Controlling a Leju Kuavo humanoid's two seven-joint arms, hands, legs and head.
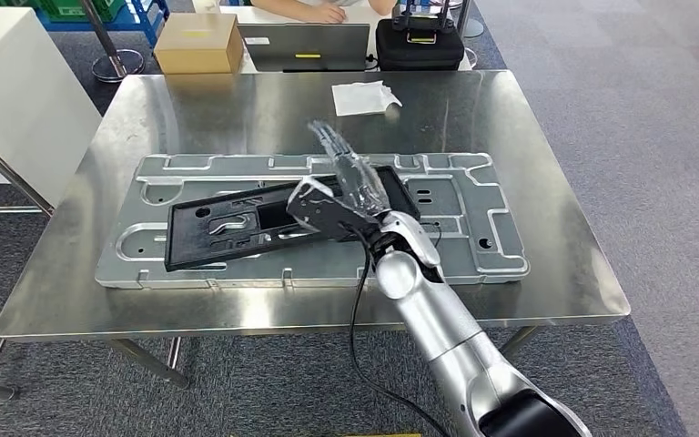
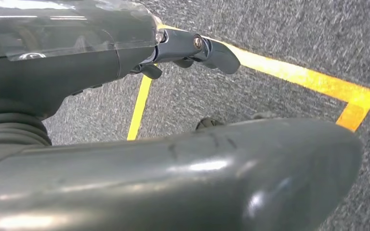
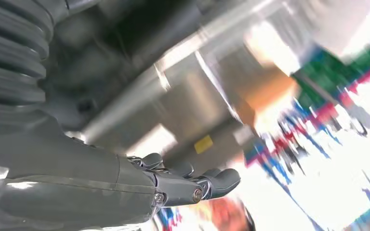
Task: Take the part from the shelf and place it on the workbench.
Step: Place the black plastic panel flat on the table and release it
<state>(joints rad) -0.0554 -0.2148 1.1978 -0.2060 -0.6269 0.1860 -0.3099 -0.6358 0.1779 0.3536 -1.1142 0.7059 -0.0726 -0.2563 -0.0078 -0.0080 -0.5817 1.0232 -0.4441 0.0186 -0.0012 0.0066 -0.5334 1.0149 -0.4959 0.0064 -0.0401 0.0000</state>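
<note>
The silver right arm (image 1: 446,328) reaches forward and up from low on the right, its right hand (image 1: 341,187) blurred with fingers (image 3: 212,180) stretched out and holding nothing, while the left hand (image 2: 125,43) hangs low, its fingers (image 2: 207,48) loosely extended and empty.

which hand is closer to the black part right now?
Right. The right hand is over the black part on the workbench, fingers apart, blurred; contact can't be told. The left hand hangs over carpet with yellow tape, away from the bench.
</note>
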